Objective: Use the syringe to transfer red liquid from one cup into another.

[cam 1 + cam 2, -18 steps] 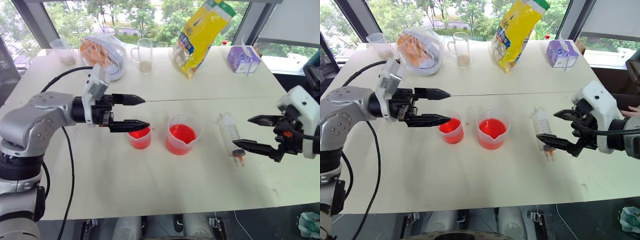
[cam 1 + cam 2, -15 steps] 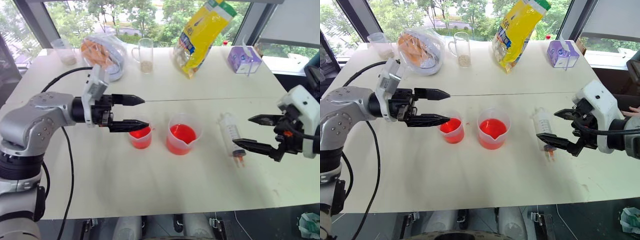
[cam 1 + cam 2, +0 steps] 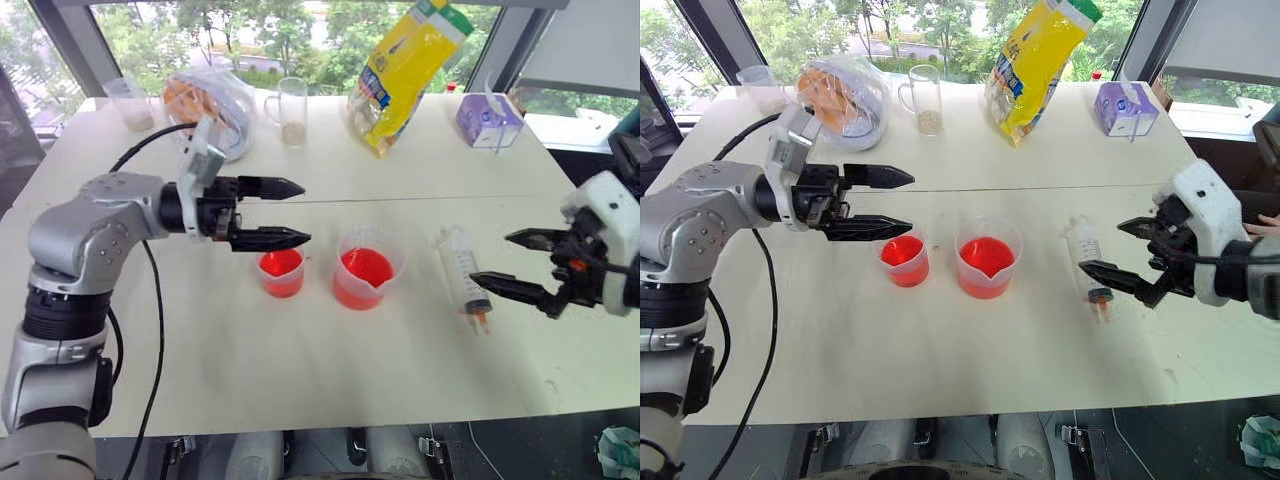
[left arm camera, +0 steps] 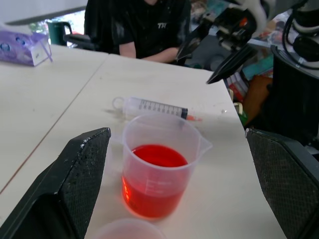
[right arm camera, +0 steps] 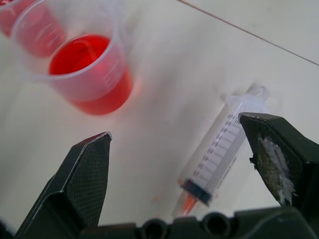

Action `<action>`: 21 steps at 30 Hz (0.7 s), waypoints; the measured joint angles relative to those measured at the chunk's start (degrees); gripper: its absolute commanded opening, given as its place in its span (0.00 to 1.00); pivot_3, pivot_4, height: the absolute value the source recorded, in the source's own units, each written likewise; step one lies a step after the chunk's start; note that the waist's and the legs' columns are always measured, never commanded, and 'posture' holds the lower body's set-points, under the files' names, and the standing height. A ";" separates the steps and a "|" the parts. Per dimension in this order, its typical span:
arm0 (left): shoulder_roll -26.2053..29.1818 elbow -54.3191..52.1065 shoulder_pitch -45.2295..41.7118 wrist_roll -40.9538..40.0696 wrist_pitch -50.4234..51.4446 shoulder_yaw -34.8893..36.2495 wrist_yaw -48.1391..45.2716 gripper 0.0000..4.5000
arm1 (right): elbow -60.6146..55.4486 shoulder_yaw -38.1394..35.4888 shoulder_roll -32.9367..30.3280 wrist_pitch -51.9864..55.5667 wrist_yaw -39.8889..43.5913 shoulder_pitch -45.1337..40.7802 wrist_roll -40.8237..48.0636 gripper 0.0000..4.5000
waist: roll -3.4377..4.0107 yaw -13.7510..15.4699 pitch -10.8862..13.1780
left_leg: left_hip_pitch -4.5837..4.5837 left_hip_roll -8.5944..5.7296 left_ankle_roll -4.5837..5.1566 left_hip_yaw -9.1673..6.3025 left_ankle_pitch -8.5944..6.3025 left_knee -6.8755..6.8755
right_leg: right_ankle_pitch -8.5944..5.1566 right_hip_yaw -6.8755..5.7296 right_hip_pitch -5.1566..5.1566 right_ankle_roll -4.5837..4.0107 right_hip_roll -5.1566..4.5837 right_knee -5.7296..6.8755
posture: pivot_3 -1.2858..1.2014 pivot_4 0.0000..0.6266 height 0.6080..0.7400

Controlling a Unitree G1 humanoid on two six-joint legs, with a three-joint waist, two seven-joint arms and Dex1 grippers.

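The syringe [image 3: 462, 268] lies flat on the white table [image 3: 300, 370], its orange tip toward the front edge. My right gripper [image 3: 492, 257] hovers open just right of it, one finger over the barrel's tip end; the barrel [image 5: 224, 149] lies between its fingers [image 5: 84, 184], not gripped. The spouted cup [image 3: 366, 268] and the smaller plain cup [image 3: 281, 273] stand side by side, both holding red liquid [image 3: 365, 267]. My left gripper [image 3: 303, 212] is open, level, pointing right, just above and behind the smaller cup; the spouted cup [image 4: 159, 172] shows between its fingers [image 4: 75, 184].
At the table's back stand a glass mug [image 3: 288, 110], a yellow bag [image 3: 405, 65], a purple tissue box [image 3: 487, 117], a clear bag of orange things [image 3: 205, 105] and a plastic cup [image 3: 128, 103]. A seated person [image 4: 144, 25] is beyond the table's right side.
My left arm has lifted and its open gripper has shifted a little up and to the right over the smaller cup. The right gripper has hardly moved.
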 measured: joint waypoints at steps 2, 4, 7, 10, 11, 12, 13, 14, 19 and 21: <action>-0.34 -0.01 0.70 0.64 -0.83 0.06 0.34 1.00 | 3.66 4.98 0.03 1.13 -1.69 -3.38 -1.09 0.99 | 0.01 0.00 0.00 | 0.01 -0.01 0.00 0.04 0.00 0.01 | 0.00 0.04 -0.01 -0.01 -0.01 0.00 | 0.52 0.24 1.00; -1.35 0.01 0.87 0.84 -0.93 0.04 0.70 1.00 | 6.71 8.53 -0.20 2.58 -2.69 -8.52 -1.50 0.99 | 0.02 -0.02 0.00 | 0.00 0.00 0.00 0.02 0.00 0.01 | 0.00 0.04 -0.03 -0.01 0.00 0.00 | 0.52 0.24 1.00; -2.86 0.28 0.74 1.19 -1.42 -0.38 1.06 1.00 | 12.79 15.34 -0.07 4.98 -3.86 -17.43 -3.47 0.99 | 0.02 -0.10 0.00 | -0.01 0.00 0.00 0.04 0.00 0.01 | 0.00 0.04 -0.04 0.00 0.01 0.01 | 0.52 0.24 1.00; -3.54 0.34 0.74 2.20 -2.52 -1.22 1.29 1.00 | 19.47 23.13 1.81 8.01 -4.37 -24.64 -6.17 0.99 | 0.02 -0.08 0.00 | -0.04 0.00 0.00 0.04 0.00 0.00 | 0.01 0.04 -0.07 0.01 0.02 0.00 | 0.52 0.24 1.00; -3.73 0.28 0.79 2.22 -2.57 -1.27 1.43 1.00 | 21.15 25.10 2.66 8.59 -4.40 -26.13 -7.00 0.99 | 0.02 -0.08 0.00 | -0.05 0.00 0.00 0.04 0.00 0.00 | 0.01 0.04 -0.08 0.01 0.02 0.00 | 0.52 0.24 1.00; -3.79 0.14 0.94 2.23 -2.67 -1.24 1.65 1.00 | 23.50 28.00 3.55 9.32 -4.32 -28.22 -8.22 0.99 | 0.02 -0.17 0.00 | -0.06 0.00 0.00 0.06 0.00 0.00 | 0.02 0.05 -0.10 0.01 0.02 0.01 | 0.52 0.24 1.00; -3.89 0.03 1.06 2.23 -2.91 -1.19 1.81 1.00 | 25.32 30.29 4.26 9.60 -4.20 -29.52 -9.41 0.99 | 0.02 -0.15 0.00 | -0.08 0.00 0.00 0.05 0.00 0.00 | 0.02 0.04 -0.11 0.01 0.02 0.00 | 0.52 0.24 1.00; -3.89 -0.14 1.40 2.24 -3.12 -1.00 2.18 1.00 | 27.23 32.90 4.71 9.67 -3.94 -30.83 -10.88 0.99 | 0.02 -0.13 0.00 | -0.08 0.00 0.01 0.05 -0.01 0.00 | 0.02 0.04 -0.12 0.01 0.02 0.00 | 0.52 0.24 1.00; -3.77 -2.18 4.28 2.15 -3.14 0.04 4.47 1.00 | 34.95 42.83 5.81 7.48 -0.70 -34.78 -17.84 0.99 | 0.02 0.00 0.00 | -0.12 0.00 0.02 0.06 -0.01 -0.01 | 0.02 0.04 -0.14 0.02 0.00 -0.01 | 0.52 0.24 1.00; -3.66 -3.58 5.07 1.87 -2.95 0.57 5.53 1.00 | 37.53 46.22 7.15 6.27 1.29 -36.37 -20.22 0.99 | 0.02 -0.05 0.00 | -0.11 0.00 0.02 0.08 -0.01 -0.01 | 0.02 0.04 -0.14 0.03 0.00 -0.01 | 0.52 0.24 1.00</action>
